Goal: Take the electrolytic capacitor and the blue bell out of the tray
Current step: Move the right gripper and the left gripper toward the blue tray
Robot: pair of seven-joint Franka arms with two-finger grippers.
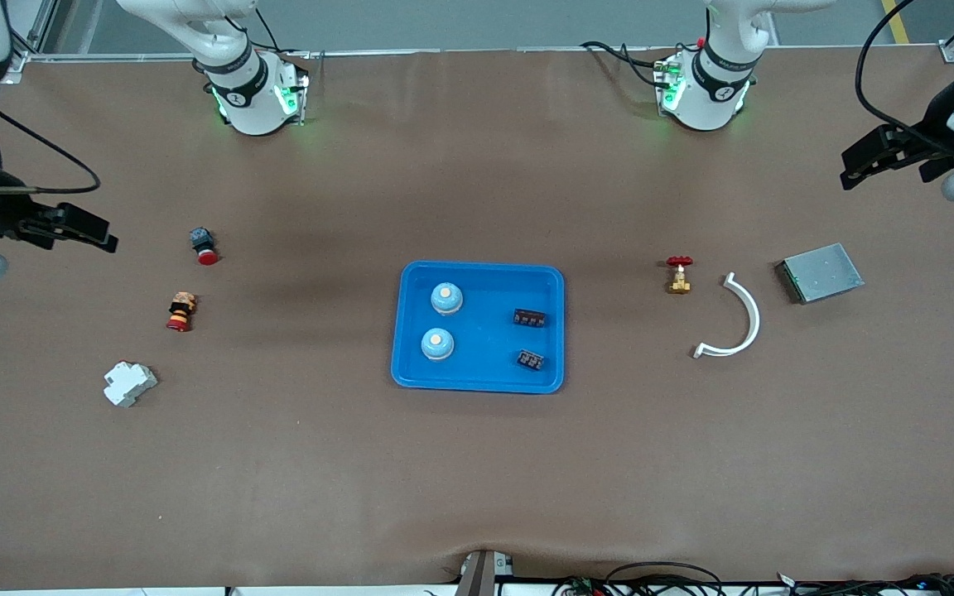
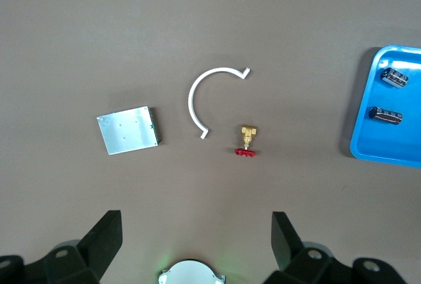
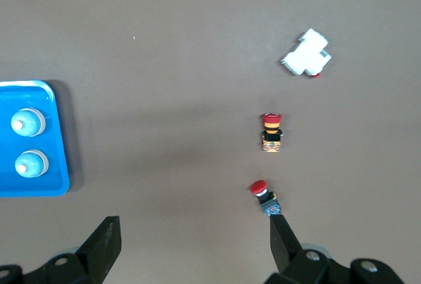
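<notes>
- Right end effector (image 1: 100, 234) up over the right arm's end of the surface, fingers spread wide, nothing between them; arm moving.
- Near that end, all on the brown surface (image 1: 477, 497): a red-capped push button (image 1: 203, 245), a red-and-orange switch (image 1: 180, 311) nearer the front camera, and a white breaker block (image 1: 129, 383) nearest the front edge.
- Blue tray (image 1: 477, 381) at mid-surface, well apart from both end effectors.
- In the tray, two blue bells (image 1: 446, 299) (image 1: 437, 344) along the side toward the right arm's end, two black capacitors (image 1: 530, 318) (image 1: 531, 359) along the side toward the left arm's end.
- Toward the left arm's end: a brass valve with a red handle (image 1: 678, 274), a white curved strip (image 1: 738, 319) beside it, and a grey metal box (image 1: 821, 272).
- Left end effector (image 1: 858, 170) up over the left arm's end of the surface, fingers wide apart and empty; arm moving.
</notes>
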